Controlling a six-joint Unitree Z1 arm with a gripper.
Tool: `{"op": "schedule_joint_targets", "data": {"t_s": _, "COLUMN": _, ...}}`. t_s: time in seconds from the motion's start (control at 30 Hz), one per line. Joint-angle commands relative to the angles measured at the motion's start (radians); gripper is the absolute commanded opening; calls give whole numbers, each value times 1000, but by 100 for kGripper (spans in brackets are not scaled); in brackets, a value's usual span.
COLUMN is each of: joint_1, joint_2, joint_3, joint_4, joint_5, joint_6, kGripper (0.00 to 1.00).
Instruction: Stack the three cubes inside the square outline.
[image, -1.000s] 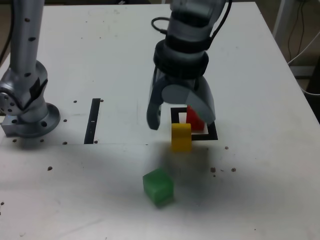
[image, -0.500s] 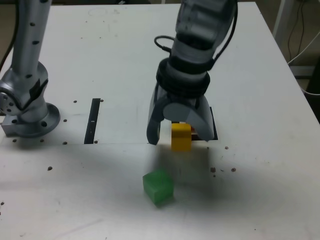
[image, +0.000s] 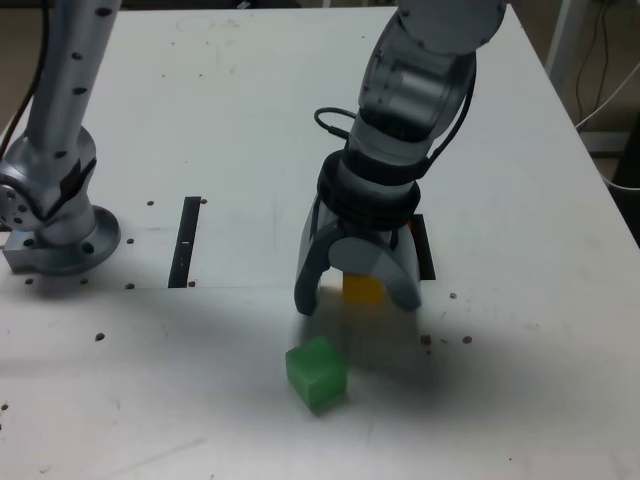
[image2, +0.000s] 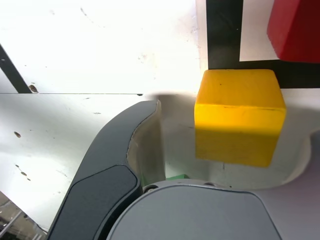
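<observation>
Lower and farther toward six o'clock than a second ago, the gripper (image: 355, 305) has come down about the yellow cube (image: 362, 289), its fingers open and not gripping it. Taking twelve as the exterior view's far side, nearest is the green cube (image: 317, 373), at seven o'clock from the yellow. Beyond, toward one o'clock from the yellow cube, lies the square outline (image: 424, 248), with the red cube (image2: 300, 35) overlapping its white centre and black border. The black strip (image: 185, 242) sits between nine and ten o'clock.
</observation>
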Motion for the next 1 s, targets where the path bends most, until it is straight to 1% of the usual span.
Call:
{"op": "schedule_joint_targets", "data": {"t_s": 0.0, "joint_1": -1, "joint_2": 7, "joint_3": 0, "joint_4": -5, "joint_5": -3, "joint_6": 3, "kGripper": 88}}
{"op": "schedule_joint_targets", "data": {"t_s": 0.13, "joint_1": -1, "joint_2": 11, "joint_3": 0, "joint_4": -11, "joint_5": -3, "joint_6": 2, "kGripper": 80}}
{"op": "schedule_joint_targets", "data": {"t_s": 0.4, "joint_1": -1, "joint_2": 15, "joint_3": 2, "joint_4": -16, "joint_5": -1, "joint_6": -4, "kGripper": 53}}
{"op": "schedule_joint_targets", "data": {"t_s": 0.57, "joint_1": -1, "joint_2": 16, "joint_3": 4, "joint_4": -20, "joint_5": -1, "joint_6": -2, "kGripper": 42}}
{"op": "schedule_joint_targets", "data": {"t_s": 0.73, "joint_1": -1, "joint_2": 15, "joint_3": 6, "joint_4": -23, "joint_5": -2, "joint_6": 0, "kGripper": 37}}
{"op": "schedule_joint_targets", "data": {"t_s": 0.97, "joint_1": -1, "joint_2": 12, "joint_3": 7, "joint_4": -23, "joint_5": -4, "joint_6": 1, "kGripper": 37}}
